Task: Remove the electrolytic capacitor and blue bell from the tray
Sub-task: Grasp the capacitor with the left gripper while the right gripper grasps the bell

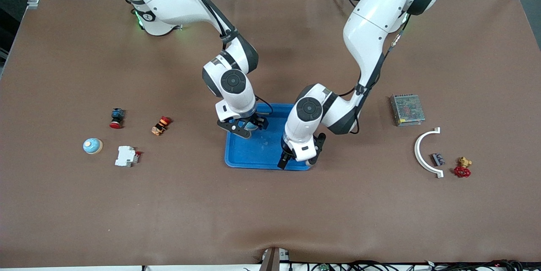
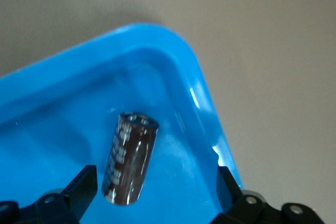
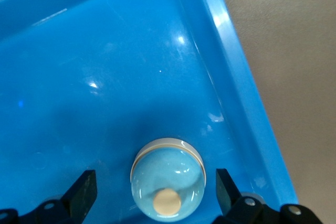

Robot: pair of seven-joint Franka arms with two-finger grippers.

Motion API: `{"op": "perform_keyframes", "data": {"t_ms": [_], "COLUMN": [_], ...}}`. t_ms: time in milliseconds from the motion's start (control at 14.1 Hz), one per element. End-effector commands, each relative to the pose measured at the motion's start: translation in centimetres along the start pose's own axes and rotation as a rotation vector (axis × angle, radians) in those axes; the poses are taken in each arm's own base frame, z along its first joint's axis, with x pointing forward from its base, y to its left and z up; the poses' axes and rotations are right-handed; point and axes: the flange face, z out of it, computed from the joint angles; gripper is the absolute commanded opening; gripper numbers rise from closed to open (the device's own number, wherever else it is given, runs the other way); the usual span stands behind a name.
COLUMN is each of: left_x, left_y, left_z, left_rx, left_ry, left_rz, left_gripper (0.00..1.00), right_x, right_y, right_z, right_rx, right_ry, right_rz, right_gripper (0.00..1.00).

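Two parts are yours to lift out: the electrolytic capacitor [image 2: 129, 158] lies on its side in the tray [image 1: 258, 154] at the left arm's end, and the blue bell [image 3: 168, 183] sits upright near the tray's rim. You have the left tool [image 2: 152, 195] released astride the capacitor and the right tool [image 3: 153, 192] released astride the bell, both low over the tray on the counter [image 1: 270, 212]. You look to be at the grasp step, so I judge each tool must next lower, clench and lift clear.
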Motion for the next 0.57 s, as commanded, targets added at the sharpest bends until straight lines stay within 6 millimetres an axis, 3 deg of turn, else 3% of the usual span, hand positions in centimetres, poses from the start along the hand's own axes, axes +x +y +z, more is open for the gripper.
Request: {"op": "perform_keyframes", "data": {"t_ms": [0, 496], "left_x": [-0.3, 0.1], "left_y": [0.0, -1.3], "left_z": [0.2, 1.2], "left_rx": [-0.006, 0.079], "left_ry": [0.016, 0.042], "left_rz": [-0.013, -0.009], "left_gripper": [1.0, 1.0], "right_x": [-0.9, -1.8], "right_y": [-0.5, -0.5], "right_z": [0.7, 2.1], "right_rx": [-0.009, -0.036], "right_ry": [0.026, 0.04], "right_rz": [-0.008, -0.029], "right_gripper": [1.0, 1.0]}}
